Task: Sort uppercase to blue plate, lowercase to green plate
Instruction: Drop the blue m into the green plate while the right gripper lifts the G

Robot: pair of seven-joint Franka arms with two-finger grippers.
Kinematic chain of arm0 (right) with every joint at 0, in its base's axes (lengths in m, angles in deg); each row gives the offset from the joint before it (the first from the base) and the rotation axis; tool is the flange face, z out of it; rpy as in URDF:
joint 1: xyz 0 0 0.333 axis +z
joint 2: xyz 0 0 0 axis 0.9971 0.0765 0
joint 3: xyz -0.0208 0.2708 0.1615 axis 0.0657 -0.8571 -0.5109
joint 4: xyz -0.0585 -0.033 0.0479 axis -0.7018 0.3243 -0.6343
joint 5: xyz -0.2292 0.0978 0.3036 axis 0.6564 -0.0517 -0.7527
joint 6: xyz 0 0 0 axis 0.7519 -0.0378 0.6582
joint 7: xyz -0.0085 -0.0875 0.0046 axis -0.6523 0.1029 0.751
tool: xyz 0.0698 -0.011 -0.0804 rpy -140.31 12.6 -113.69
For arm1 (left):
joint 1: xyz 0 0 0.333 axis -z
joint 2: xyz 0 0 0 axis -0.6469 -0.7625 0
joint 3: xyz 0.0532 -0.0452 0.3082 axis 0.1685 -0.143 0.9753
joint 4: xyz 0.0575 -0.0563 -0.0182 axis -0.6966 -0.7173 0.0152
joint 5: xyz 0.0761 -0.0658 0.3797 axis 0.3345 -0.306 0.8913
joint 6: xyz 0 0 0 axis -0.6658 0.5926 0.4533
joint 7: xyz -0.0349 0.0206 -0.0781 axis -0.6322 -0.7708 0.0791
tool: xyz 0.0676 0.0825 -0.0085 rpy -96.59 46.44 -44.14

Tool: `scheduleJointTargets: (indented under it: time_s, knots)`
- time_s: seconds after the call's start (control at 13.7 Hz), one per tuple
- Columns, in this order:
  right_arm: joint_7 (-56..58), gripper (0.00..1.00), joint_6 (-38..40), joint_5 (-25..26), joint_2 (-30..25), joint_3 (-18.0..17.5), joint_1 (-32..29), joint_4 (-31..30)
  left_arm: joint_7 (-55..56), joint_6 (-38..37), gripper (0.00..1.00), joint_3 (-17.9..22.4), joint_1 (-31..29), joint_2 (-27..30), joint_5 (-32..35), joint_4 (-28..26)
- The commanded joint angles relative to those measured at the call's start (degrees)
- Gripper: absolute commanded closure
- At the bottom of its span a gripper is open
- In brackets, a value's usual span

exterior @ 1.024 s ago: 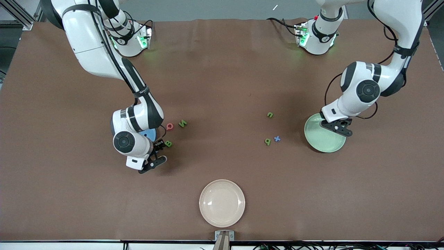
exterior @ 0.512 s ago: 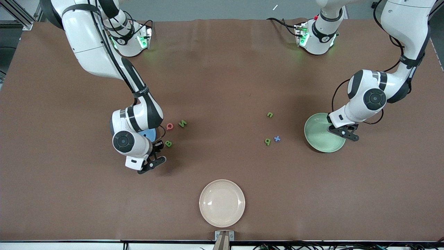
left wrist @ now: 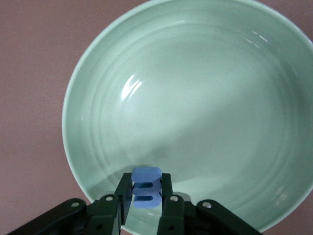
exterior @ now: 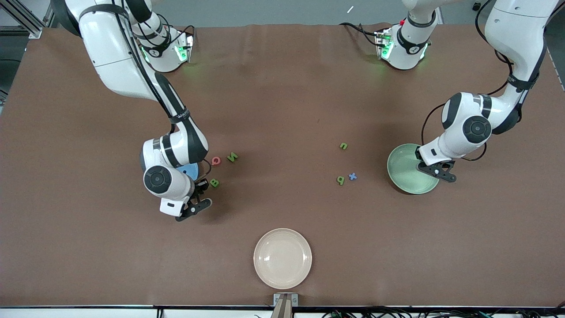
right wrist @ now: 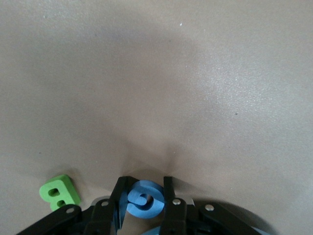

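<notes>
The left gripper [exterior: 437,171] hangs over the green plate [exterior: 404,174] at the right of the front view, above the plate's edge toward the left arm's end of the desk [exterior: 282,88]. Its fingers [left wrist: 166,203] are clenched on the blue three-pronged m/E shape [left wrist: 146,187], which in the left wrist view stands on edge between the jaws with its prongs stacked one above another and its long axis running out along the fingers toward the plate's bowl.

The right gripper [exterior: 197,196] sits low over the desk at centre-left of the front view, just beside the green B [exterior: 214,182]. It is closed on the blue G [right wrist: 145,199], which shows in the right wrist view pinched between the two fingers, its curl facing the camera. The green B lies flat on the desk, apart from the fingers. The blue plate [exterior: 190,170] is mostly hidden under the right arm's wrist; only a sliver of its rim shows.

Above the B in the frame, the red Q [exterior: 216,160] and the green N [exterior: 232,156] lie side by side, the N tilted. Right of centre, the green n [exterior: 343,145] lies alone, with the green p-like letter [exterior: 340,179] and blue x [exterior: 352,176] close together below it. A cream plate [exterior: 282,258] sits at bottom centre.
</notes>
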Motion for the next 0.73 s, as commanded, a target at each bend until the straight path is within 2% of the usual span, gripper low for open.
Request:
scheduleJointTargets:
  time_s: [0.0,0.15,0.29,0.37,0.66]
  knots:
    - [-0.49,1.0,-1.12,-0.62,0.22,0.1,0.48,0.75,0.09,0.29,0.15,-0.47,-0.68,0.53,1.68,0.56]
    - [-0.49,1.0,-0.6,-0.97,0.04,0.02,0.4,2.51,0.71,0.29,0.09,-0.65,-0.6,1.32,1.69,0.65]
    - [-0.4,1.0,0.62,-4.03,-0.13,0.01,0.4,4.35,0.8,0.11,0.01,-0.82,-0.16,1.76,1.69,1.08]
    - [-0.4,1.0,4.46,-5.88,-0.13,0.1,0.22,6.28,1.41,0.02,0.01,-1.43,-0.07,1.93,1.6,1.61]
    - [0.04,1.0,19.85,-4.67,-0.75,0.8,-1.62,11.3,15.44,-0.24,0.01,-6.44,0.54,1.41,1.51,4.33]
